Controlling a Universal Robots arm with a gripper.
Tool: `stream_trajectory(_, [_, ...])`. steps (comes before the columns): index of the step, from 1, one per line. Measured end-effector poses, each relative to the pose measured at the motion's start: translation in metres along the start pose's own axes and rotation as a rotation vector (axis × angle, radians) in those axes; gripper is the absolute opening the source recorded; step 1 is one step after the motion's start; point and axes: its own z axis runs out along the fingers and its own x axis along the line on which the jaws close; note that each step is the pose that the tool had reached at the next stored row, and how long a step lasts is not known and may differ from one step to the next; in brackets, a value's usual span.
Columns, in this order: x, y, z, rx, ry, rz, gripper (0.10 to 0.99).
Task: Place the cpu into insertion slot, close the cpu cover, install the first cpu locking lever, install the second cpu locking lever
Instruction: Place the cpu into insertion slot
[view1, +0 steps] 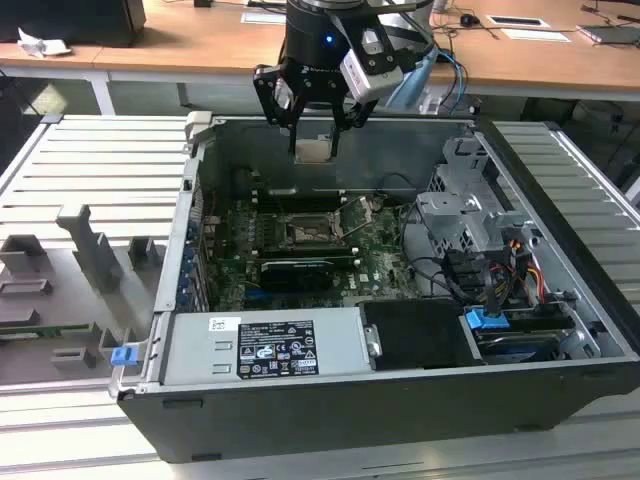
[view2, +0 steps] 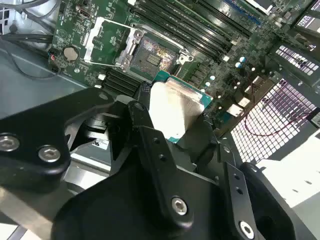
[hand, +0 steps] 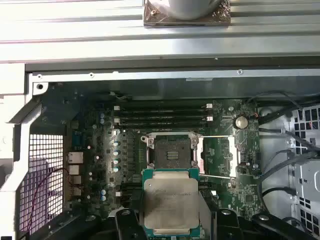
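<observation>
- Gripper (view1: 314, 140): closed on the cpu (hand: 170, 202), which sits flat between its fingers.
- Cpu: held raised, well clear of the insertion slot (hand: 169, 152).
- Cpu cover (hand: 217, 155): swung open beside the insertion slot.

Matt black gripper (view1: 313, 135) with jointed link fingers (view2: 150, 145) pinned by silver screws (view2: 178, 205). At three o'clock of its round, blue-lit wrist (view1: 305, 45) sit a silvery camera box (view1: 365, 68) and pale blue cables (view1: 425, 65).
</observation>
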Motion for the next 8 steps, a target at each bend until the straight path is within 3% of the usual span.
stream_trajectory(8, [0.0000, 0.0000, 0.0003, -0.001, -0.0074, 0.083, 0.529])
